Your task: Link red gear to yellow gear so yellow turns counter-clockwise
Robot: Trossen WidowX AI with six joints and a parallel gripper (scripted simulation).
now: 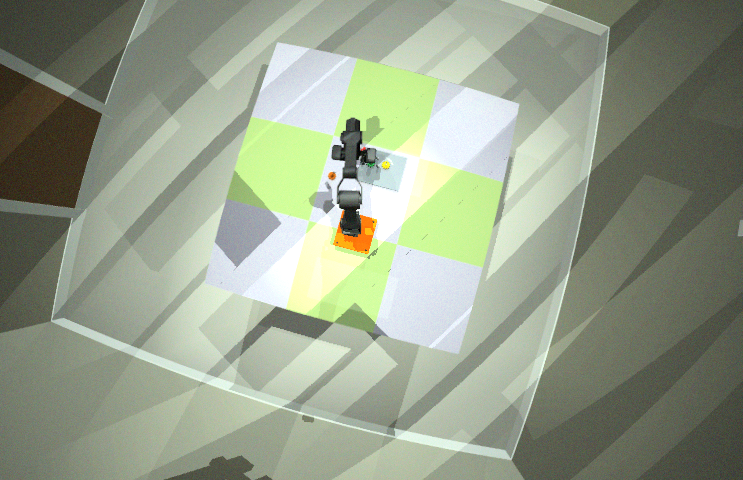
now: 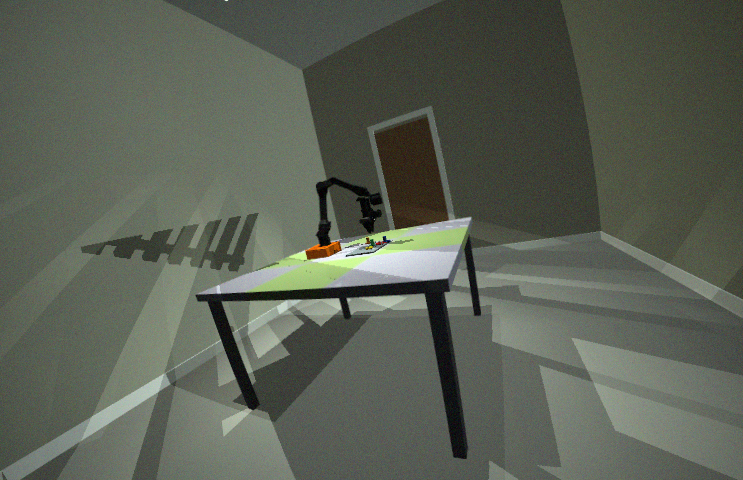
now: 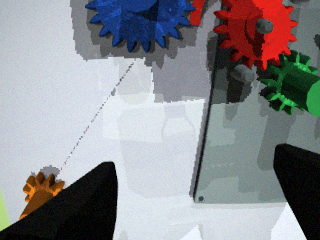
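My gripper (image 3: 198, 164) (image 2: 370, 230) is open and empty, raised above the table beside the grey board (image 1: 389, 181) (image 3: 240, 175). A green gear (image 1: 371, 165) (image 3: 287, 82) with a tall knob stands on the board, its teeth at those of the red gear (image 3: 255, 30). I cannot tell whether it sits fully flat. The yellow gear (image 1: 388, 165) (image 2: 369, 247) is on the board, out of the wrist view. An empty peg (image 3: 242, 74) shows beside the red and green gears. A blue gear (image 3: 140, 20) (image 2: 385, 239) and an orange gear (image 1: 331, 176) (image 3: 42, 190) stand on the table.
The orange gear is near the left finger in the wrist view, the green gear beyond the right one. The arm's orange base (image 1: 355, 243) (image 2: 322, 250) stands on the checkered table. In the top view the arm hides the blue gear.
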